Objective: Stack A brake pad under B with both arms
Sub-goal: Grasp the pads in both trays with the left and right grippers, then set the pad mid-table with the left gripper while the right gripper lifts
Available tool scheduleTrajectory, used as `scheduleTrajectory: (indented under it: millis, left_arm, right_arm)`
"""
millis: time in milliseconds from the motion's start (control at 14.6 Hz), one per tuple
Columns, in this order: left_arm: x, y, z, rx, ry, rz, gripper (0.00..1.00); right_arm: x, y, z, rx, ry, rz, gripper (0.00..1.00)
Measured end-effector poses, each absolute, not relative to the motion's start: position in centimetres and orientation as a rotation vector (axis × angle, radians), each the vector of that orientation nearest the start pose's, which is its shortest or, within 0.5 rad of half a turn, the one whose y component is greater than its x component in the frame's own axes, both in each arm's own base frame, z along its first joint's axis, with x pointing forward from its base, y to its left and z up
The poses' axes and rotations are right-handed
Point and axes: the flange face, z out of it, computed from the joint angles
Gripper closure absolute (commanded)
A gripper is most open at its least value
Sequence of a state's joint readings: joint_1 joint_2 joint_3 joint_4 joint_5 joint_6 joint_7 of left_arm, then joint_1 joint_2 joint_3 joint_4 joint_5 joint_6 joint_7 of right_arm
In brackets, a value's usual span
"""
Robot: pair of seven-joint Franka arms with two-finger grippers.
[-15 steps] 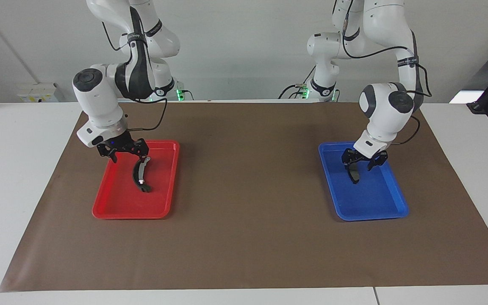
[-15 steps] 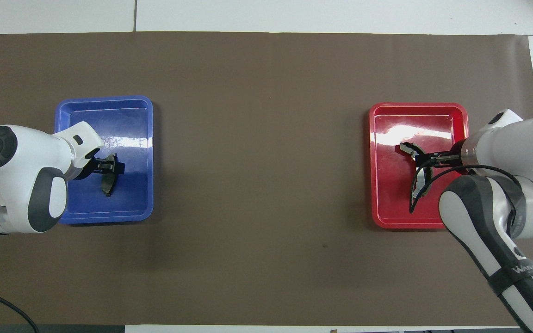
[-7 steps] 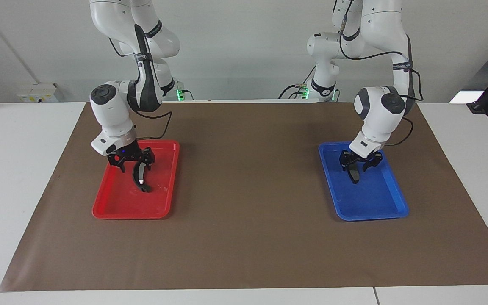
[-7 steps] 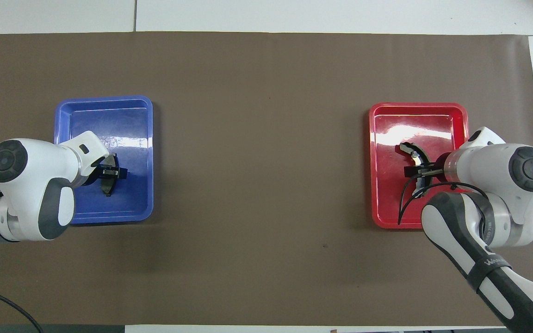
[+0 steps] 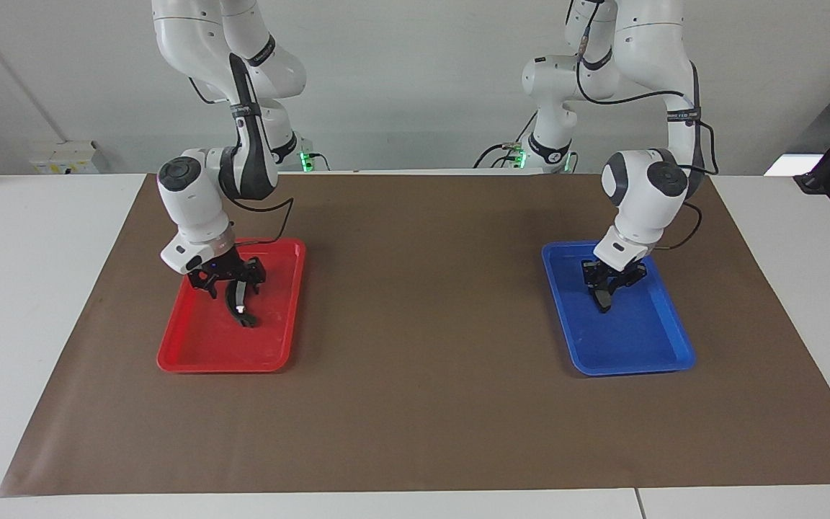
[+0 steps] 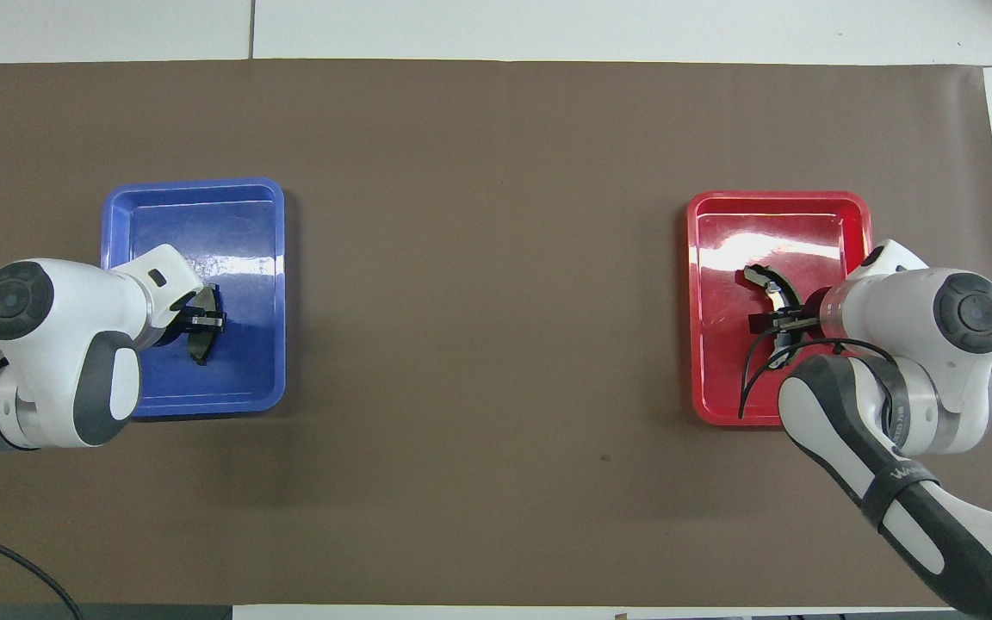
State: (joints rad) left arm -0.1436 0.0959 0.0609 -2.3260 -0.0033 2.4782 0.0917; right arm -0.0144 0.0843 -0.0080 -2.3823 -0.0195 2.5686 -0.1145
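Observation:
The A brake pad, short and dark grey, lies in the blue tray toward the left arm's end of the table. My left gripper is down on it, shut on the pad's middle. B, the long black crescent with a silvery spot, lies in the red tray. My right gripper is low over B's middle and stands open, one finger on each side of the crescent.
Both trays sit on a brown mat that covers most of the white table. The wide stretch of mat between the trays holds nothing. A black cable from the right arm hangs over the red tray's nearer part.
Both grippers have come down into their trays. The left gripper has closed on the short pad. The right gripper has swung in over the crescent's middle and stayed open.

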Motion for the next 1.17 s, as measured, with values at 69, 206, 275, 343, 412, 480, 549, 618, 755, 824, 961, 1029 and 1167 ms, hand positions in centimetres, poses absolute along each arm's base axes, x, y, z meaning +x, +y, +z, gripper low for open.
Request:
scheduleTrajectory:
  millis: [69, 206, 275, 343, 412, 480, 549, 618, 755, 824, 961, 1029, 1167]
  left_arm:
    - [52.3, -4.4, 31.0, -3.127, 0.258, -0.068, 0.99]
    - [53.8, -5.0, 33.7, -3.128, 0.263, -0.039, 0.99]
    - [54.8, -6.0, 35.7, -3.128, 0.274, -0.035, 0.99]
    - [55.5, -7.5, 37.4, -3.129, 0.269, -0.052, 0.99]
    - [56.0, -9.8, 38.7, -3.134, 0.248, -0.084, 0.99]
    - [56.0, -12.6, 39.4, -3.139, 0.23, -0.109, 0.99]
    - [55.7, -15.6, 39.5, -3.144, 0.223, -0.118, 0.99]
    - [55.4, -18.6, 39.3, -3.149, 0.214, -0.123, 0.99]
    - [55.0, -24.3, 38.4, -3.16, 0.177, -0.13, 0.99]
    - [55.0, -27.0, 37.9, -3.164, 0.151, -0.131, 0.99]
    - [55.2, -31.9, 36.2, -3.17, 0.123, -0.134, 0.99]
    - [55.2, -34.0, 35.3, -3.176, 0.133, -0.152, 0.99]
    - [54.7, -37.2, 33.6, -3.189, 0.143, -0.171, 0.96]
  right_arm:
    - [51.1, -1.2, 29.5, -3.152, -0.189, -0.159, 0.1]
    - [51.1, -1.2, 29.5, -3.151, -0.21, -0.158, 0.12]
    - [51.1, -1.2, 29.5, -3.151, -0.211, -0.157, 0.13]
    - [51.1, -1.2, 29.4, -3.151, -0.211, -0.156, 0.14]
    - [51.1, -1.2, 29.4, -3.151, -0.211, -0.154, 0.14]
    - [51.0, -1.2, 29.3, -3.15, -0.209, -0.152, 0.18]
    - [51.0, -1.2, 29.2, -3.149, -0.207, -0.149, 0.21]
    - [50.9, -1.2, 29.1, -3.148, -0.205, -0.146, 0.28]
    - [50.9, -1.2, 29.1, -3.147, -0.204, -0.142, 0.73]
    - [50.9, -1.1, 29.1, -3.147, -0.205, -0.142, 1.0]
    - [50.9, -1.1, 29.1, -3.147, -0.203, -0.146, 1.0]
    - [51.0, -1.1, 29.2, -3.147, -0.203, -0.15, 1.0]
    - [51.3, -1.1, 29.5, -3.146, -0.171, -0.163, 1.0]
